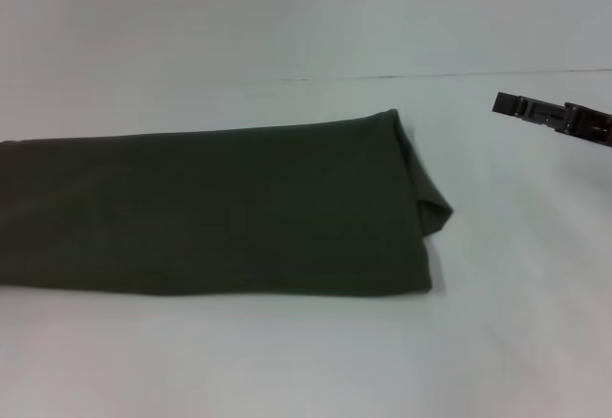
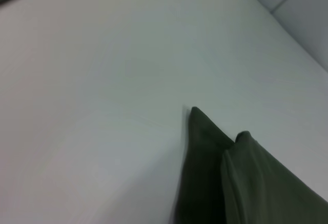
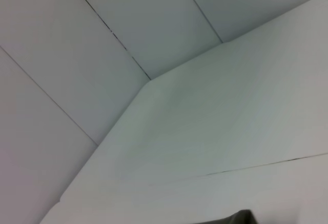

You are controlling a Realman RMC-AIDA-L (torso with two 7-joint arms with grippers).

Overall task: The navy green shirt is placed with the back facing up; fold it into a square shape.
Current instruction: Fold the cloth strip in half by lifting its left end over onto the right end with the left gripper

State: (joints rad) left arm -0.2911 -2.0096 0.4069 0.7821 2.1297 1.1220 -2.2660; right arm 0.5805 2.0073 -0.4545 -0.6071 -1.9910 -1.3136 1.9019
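navy green shirt flat on table, well left of right gripper & nearer the robot, gripper above table, apart from shirt

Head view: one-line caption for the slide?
Navy green shirt folded into a long band on the white table, right claw hovering clear of it off its right end.

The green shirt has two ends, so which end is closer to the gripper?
The folded right end of the navy green shirt, with its poking-out corner. The right gripper hangs in the air beside that end; the other end runs off the picture's left edge.
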